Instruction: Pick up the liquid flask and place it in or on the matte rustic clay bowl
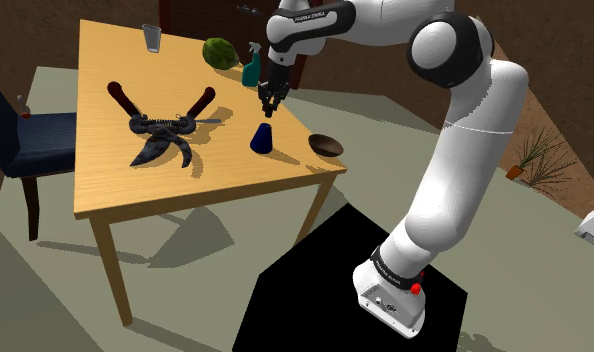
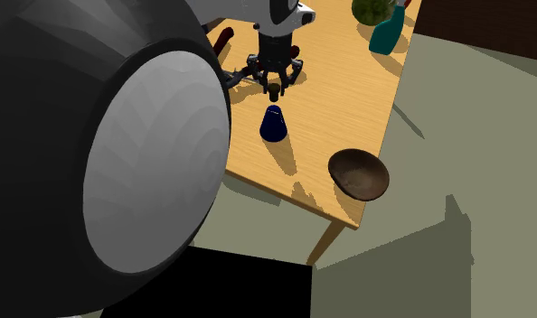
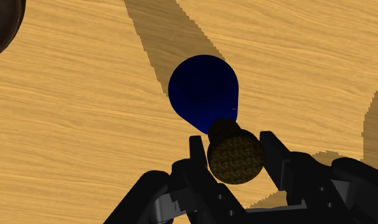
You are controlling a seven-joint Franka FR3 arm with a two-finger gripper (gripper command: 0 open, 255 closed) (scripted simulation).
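Dark blue liquid flask (image 1: 262, 139): smooth cone, upright on light wood-grain table (image 1: 105, 190); round, rough brown stopper (image 3: 235, 156) on top. Black gripper (image 1: 270, 103) grips stopper, fingers (image 3: 198, 156) closed on it. Dark brown matte bowl (image 1: 326, 145), shallow, at 3 o'clock from flask in shoulder view, close to table corner; bare wood between them. Large pruning shears (image 1: 163, 128) at 9 o'clock, well apart

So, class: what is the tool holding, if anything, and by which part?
The flask, by its stopper. The tool is closed on the flask, fingers either side of its stopper, clasping it.
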